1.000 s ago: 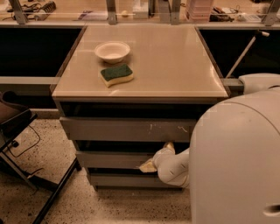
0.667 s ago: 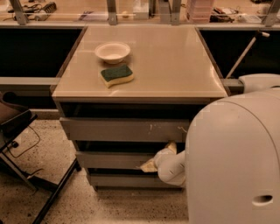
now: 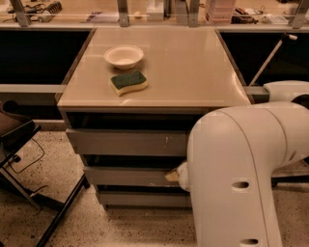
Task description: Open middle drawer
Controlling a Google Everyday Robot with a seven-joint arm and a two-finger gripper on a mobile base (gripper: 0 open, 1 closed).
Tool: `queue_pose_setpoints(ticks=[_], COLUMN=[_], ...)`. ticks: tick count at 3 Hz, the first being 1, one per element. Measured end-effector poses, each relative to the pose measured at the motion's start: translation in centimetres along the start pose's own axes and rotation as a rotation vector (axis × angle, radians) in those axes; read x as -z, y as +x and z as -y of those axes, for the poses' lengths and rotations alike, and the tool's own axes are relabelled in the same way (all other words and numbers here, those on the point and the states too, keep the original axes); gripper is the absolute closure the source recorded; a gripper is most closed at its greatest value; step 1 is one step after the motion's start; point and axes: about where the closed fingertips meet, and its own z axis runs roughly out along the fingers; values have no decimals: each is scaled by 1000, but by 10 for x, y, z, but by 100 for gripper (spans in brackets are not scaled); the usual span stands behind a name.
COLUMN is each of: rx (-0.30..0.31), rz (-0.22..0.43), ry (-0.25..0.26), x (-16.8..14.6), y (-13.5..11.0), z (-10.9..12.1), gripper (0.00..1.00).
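**End effector at the middle drawer front, hidden behind the arm**

The robot's bulky white arm (image 3: 241, 164) fills the lower right of the camera view and covers most of the end effector (image 3: 175, 175). Only a pale tip shows past the arm's left edge, right at the face of the middle drawer (image 3: 125, 176). It is released, but I cannot tell whether it truly touches the drawer.

The middle drawer is the second of three grey fronts stacked under the beige tabletop (image 3: 193, 72). It sits below the scratched top drawer front (image 3: 120, 142), whose white marks lie right of centre, and above the plain bottom drawer front (image 3: 140, 198). A dark gap runs above each front. The middle drawer's right part is hidden behind the arm.

On the tabletop, towards its back left, stands a shallow white bowl (image 3: 123, 56). Just in front of it, apart from it, lies a sponge (image 3: 128, 82), green on top and yellow beneath.

Along the back counter (image 3: 217, 9) stand boxes and small items, too blurred for any lettering to be read. A dark frame (image 3: 19, 135) stands at the left on the speckled floor (image 3: 120, 226).
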Motion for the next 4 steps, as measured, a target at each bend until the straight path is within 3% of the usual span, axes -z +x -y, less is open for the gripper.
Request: queue_pose_setpoints(ticks=[2, 3, 4], rx=[10, 1, 37], rz=[6, 24, 47], ry=[-19, -109, -114], x=[-1, 3, 6], y=[1, 19, 20], z=[-3, -24, -21], gripper=[0, 0, 0])
